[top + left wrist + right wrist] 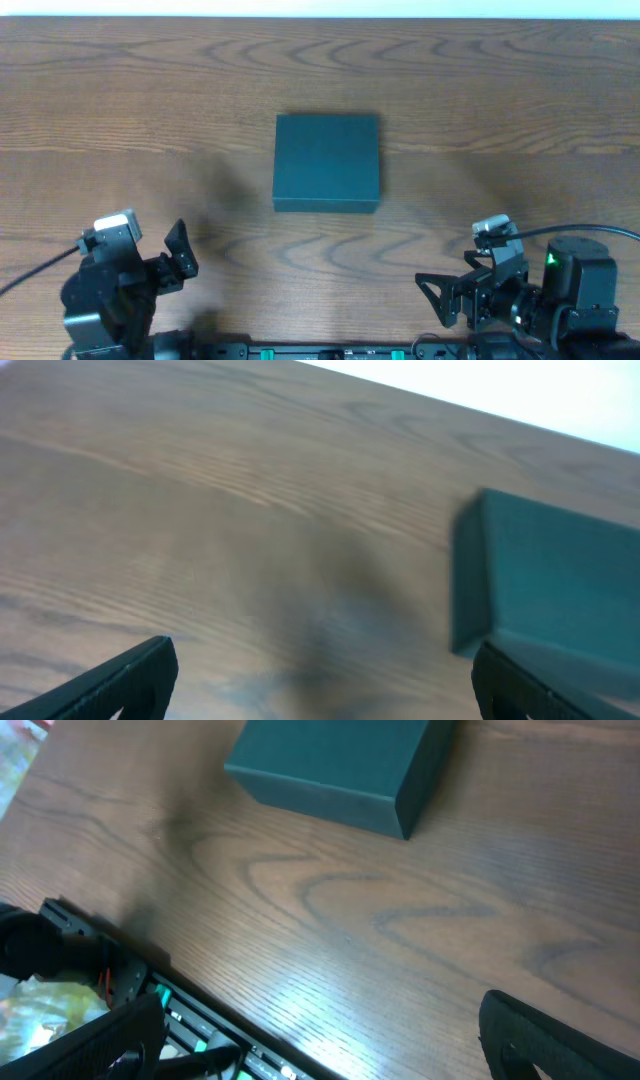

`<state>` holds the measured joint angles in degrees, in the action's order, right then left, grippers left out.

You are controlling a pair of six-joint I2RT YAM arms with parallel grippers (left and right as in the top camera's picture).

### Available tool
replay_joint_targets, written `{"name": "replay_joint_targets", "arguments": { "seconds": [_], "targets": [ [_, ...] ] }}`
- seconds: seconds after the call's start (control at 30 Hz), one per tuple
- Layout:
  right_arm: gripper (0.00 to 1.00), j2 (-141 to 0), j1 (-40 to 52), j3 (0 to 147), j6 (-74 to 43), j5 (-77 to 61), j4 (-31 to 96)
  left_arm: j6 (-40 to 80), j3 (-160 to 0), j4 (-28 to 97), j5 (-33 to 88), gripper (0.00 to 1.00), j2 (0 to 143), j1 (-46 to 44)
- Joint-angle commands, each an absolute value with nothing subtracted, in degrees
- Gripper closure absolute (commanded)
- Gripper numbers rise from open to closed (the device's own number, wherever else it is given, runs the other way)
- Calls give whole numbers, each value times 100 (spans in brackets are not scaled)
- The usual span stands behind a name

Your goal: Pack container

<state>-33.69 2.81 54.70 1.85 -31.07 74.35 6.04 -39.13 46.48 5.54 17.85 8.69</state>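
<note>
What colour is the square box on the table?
The box is dark teal-green all over, with no pattern. The overhead view shows it best.

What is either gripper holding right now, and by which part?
Nothing is held. The left gripper and the right gripper are both open and empty, and neither touches the container.

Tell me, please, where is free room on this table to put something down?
The table is bare left and right of the container, out to its side edges, and behind it to the far edge. The band before it, between the left pincer and right pincer, is also free. Only the near corners are crowded, by the arms.
</note>
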Motion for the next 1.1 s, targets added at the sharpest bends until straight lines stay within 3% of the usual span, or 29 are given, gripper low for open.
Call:
{"name": "replay_joint_targets", "arguments": {
  "seconds": [0.0,0.57,1.07],
  "targets": [
    [1,-3354,340,5461,110,-3148,7437,648,-3098,4270,502,5,1238,1236],
    [1,-3354,340,5461,110,-3148,7437,952,-731,2469,626,5,56,1474],
    [1,-3354,340,5461,110,-3148,7437,902,-690,2362,600,5,25,1306]
  ]
}}
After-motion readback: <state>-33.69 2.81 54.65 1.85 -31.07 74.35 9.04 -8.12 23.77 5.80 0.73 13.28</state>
